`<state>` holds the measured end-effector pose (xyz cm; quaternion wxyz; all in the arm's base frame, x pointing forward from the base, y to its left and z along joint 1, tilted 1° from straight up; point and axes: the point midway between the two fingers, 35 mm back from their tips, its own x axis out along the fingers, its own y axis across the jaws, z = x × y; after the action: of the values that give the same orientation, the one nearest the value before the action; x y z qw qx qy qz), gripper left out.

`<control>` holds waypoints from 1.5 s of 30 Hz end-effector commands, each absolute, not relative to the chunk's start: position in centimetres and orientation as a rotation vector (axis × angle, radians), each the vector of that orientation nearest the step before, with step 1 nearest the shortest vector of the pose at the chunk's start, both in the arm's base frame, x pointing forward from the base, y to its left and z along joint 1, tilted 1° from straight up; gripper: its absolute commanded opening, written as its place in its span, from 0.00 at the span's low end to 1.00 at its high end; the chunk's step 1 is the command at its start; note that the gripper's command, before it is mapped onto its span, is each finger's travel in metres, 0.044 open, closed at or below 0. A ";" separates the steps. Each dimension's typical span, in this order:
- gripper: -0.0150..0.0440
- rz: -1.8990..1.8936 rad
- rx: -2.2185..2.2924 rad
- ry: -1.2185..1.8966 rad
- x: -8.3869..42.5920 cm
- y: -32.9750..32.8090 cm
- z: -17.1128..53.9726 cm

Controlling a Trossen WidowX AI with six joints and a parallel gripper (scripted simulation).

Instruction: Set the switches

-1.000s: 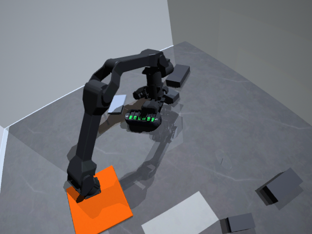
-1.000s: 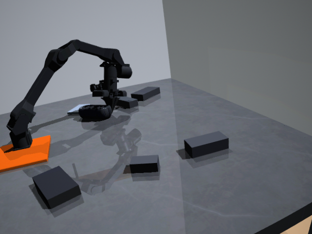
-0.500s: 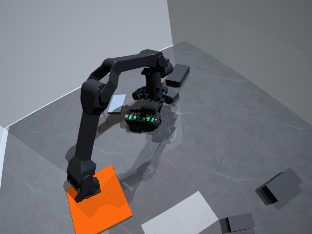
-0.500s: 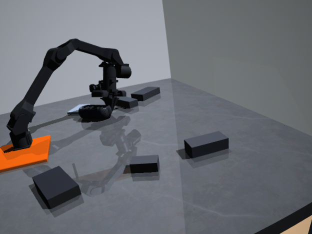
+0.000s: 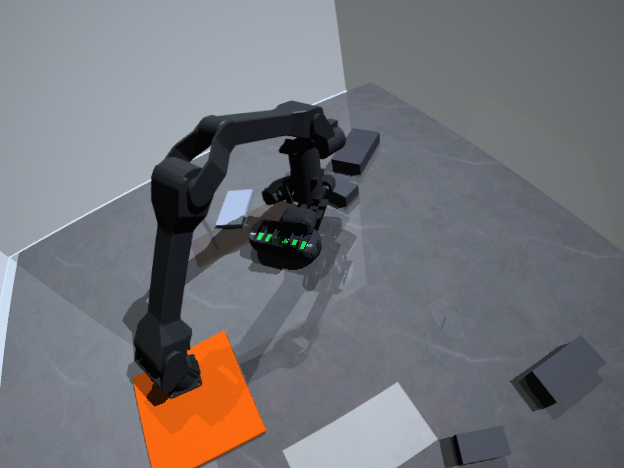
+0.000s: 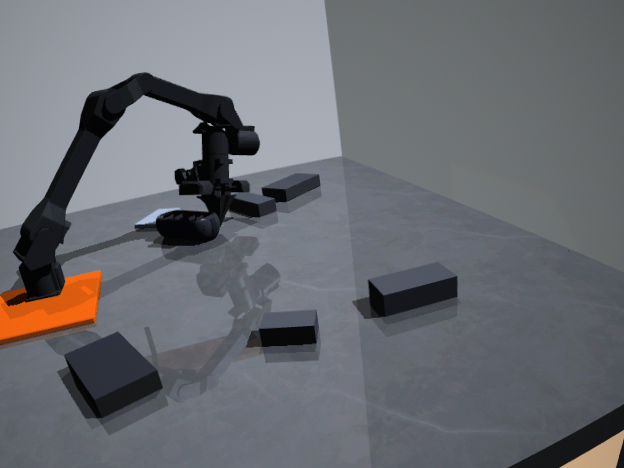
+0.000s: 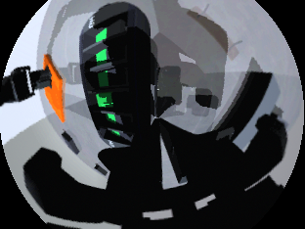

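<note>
The dark controller unit (image 5: 284, 257) (image 6: 183, 227) (image 7: 141, 59) is on the bench at the arm's far reach, its switch side up; I cannot tell whether it is perfectly flat. Green shows along its switch row (image 5: 302, 244) (image 7: 104, 100). The middle switches look dimmer, and their exact positions are hard to read. The label on its underside is hidden. My gripper (image 6: 221, 223) (image 7: 157, 120) is shut and empty, pointing down. Its fingertips are low at the unit's long side, very close to it or touching. In the top view the fingertips are partly hidden.
A pale flat block (image 5: 234, 207) (image 6: 155, 218) lies behind the unit. Two dark blocks (image 5: 356, 150) (image 6: 253, 204) lie beyond the gripper. Several dark blocks (image 6: 113, 372) (image 6: 288, 326) (image 6: 413, 287) lie nearer the cameras. The arm stands on an orange plate (image 5: 229, 420) (image 6: 75, 314). A white panel (image 5: 362, 433) lies in front.
</note>
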<state>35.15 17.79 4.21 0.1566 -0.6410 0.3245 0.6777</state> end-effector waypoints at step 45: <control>0.25 1.965 -1.827 0.951 32.4 15.3 3.8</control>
<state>33.19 15.79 4.15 0.1569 -0.6419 0.3255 0.6764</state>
